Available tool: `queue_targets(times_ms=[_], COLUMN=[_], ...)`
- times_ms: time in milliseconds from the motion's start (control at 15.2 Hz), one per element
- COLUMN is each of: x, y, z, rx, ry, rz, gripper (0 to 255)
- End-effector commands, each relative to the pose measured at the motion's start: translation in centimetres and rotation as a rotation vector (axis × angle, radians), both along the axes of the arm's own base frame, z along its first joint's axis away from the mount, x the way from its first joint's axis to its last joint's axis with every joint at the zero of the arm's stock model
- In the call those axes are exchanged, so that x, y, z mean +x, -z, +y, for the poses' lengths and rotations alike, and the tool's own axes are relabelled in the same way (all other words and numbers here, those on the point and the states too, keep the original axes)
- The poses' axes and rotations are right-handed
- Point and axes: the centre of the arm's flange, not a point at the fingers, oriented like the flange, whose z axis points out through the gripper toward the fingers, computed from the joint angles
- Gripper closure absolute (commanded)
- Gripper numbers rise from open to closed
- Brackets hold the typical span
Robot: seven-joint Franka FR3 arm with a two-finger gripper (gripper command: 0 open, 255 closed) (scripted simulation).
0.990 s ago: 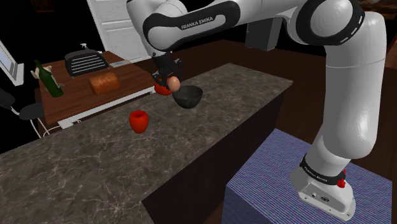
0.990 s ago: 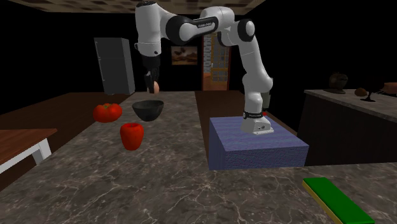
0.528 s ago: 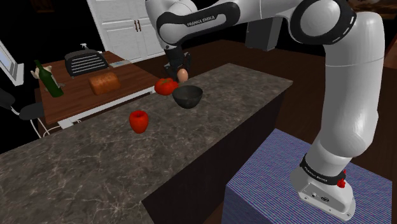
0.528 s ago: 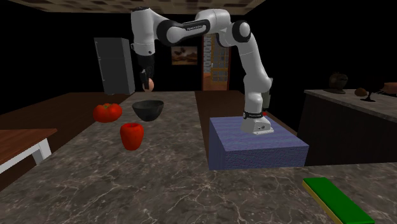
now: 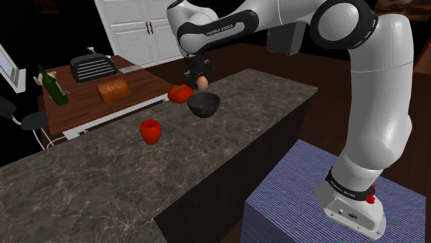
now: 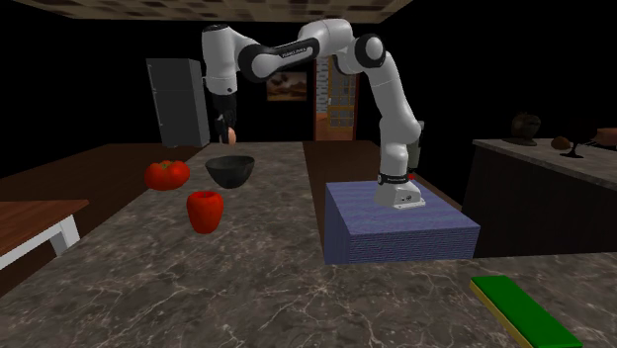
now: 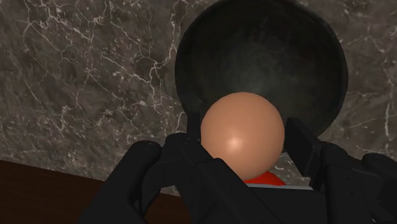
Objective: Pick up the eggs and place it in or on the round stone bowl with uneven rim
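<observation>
The smooth tan egg (image 7: 242,133) hangs clasped between the black gripper's (image 5: 201,78) two fingers (image 7: 300,141), which are closed onto its sides. It is over the rim of the dark round stone bowl (image 7: 267,51), near the marbled grey counter's (image 5: 103,166) far edge. The egg looks light, slick and brittle, so a gentle hold across its widest part seems safest. A red tomato (image 5: 181,93) sits beside the bowl.

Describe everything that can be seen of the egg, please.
The egg is smooth and plain, light orange-brown, with a soft highlight and no crack visible. It looks whole. The black gripper clasps it on both sides and holds it in the air, so nothing else touches it. It hangs above the dark round bowl, which stands on the dark marbled counter.
</observation>
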Motion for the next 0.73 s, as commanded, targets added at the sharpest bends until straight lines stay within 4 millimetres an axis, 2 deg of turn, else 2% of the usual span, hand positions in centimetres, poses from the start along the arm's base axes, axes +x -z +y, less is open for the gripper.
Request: queue_targets(times_ms=[0, 462, 660], x=[0.0, 0.0, 0.0], y=[1.0, 4.7, 5.0], z=[0.0, 0.0, 0.0], rx=[0.0, 0.0, 0.0], ry=[0.0, 0.0, 0.0], rz=[-0.001, -0.001, -0.001], gripper=[255, 255, 255])
